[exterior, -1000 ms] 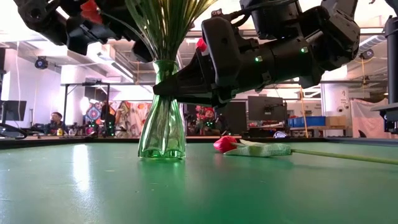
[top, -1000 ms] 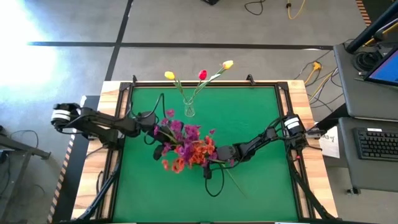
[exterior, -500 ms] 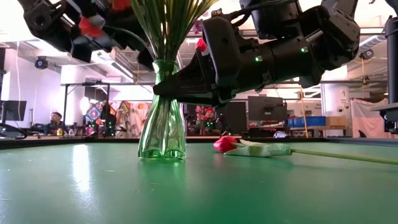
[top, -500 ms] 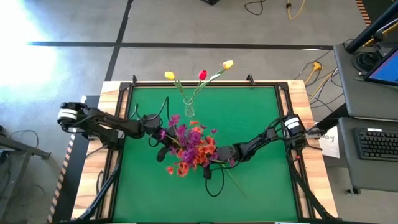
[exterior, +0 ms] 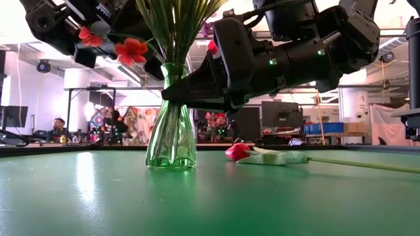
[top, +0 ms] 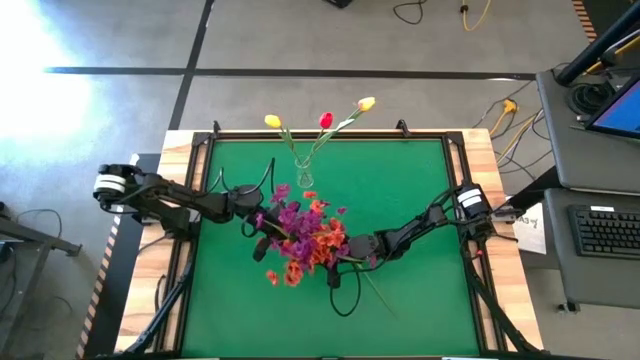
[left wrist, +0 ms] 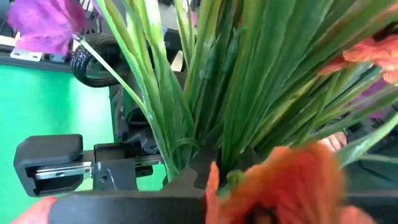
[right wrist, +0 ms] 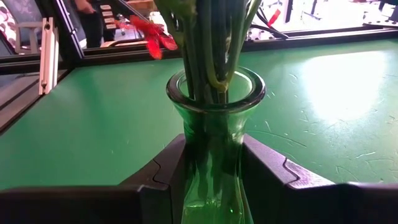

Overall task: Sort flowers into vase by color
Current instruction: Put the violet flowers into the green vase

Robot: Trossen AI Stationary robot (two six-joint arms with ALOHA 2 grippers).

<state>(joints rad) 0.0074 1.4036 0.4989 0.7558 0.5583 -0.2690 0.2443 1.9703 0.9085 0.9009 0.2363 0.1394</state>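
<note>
A clear glass vase [exterior: 172, 134] stands on its base on the green table, mid-table. It is packed with green stems [right wrist: 208, 37] that carry purple sprays [top: 290, 215] and orange-red sprays [top: 322, 245]. My right gripper [right wrist: 214, 180] is shut on this vase, coming from the table's right. My left gripper [top: 262, 222] comes from the left, shut, right at the bunch. An orange-red spray [exterior: 131, 50] hangs by it; one blossom [left wrist: 280, 180] shows large at the bottom of its wrist view. A pink-red tulip [exterior: 237, 152] lies flat on the table. My left gripper appears shut on a stem of the orange-red spray, but blossoms and stems hide the place of contact. The spray is lifted clear of the table, beside the vase's stems. My right gripper pinches the vase's narrow neck [right wrist: 214, 146] just below the rim, one finger [right wrist: 158, 177] on either side. The fingers come level from the table's right. The vase stands upright, its base [exterior: 170, 161] on the table.
A second small glass vase [top: 304, 178] stands near the far edge with yellow tulips and a red tulip leaning out past the table rim. The lying tulip's stem [top: 375, 290] runs toward the near right. Bare green surface lies on the near side and far right.
My left gripper has gone toward the table's right and down, close against the bunch in the vase. The orange-red spray came with it, and its blossoms now hang lower, in sight beside the vase's stems. The vase has stayed put.
</note>
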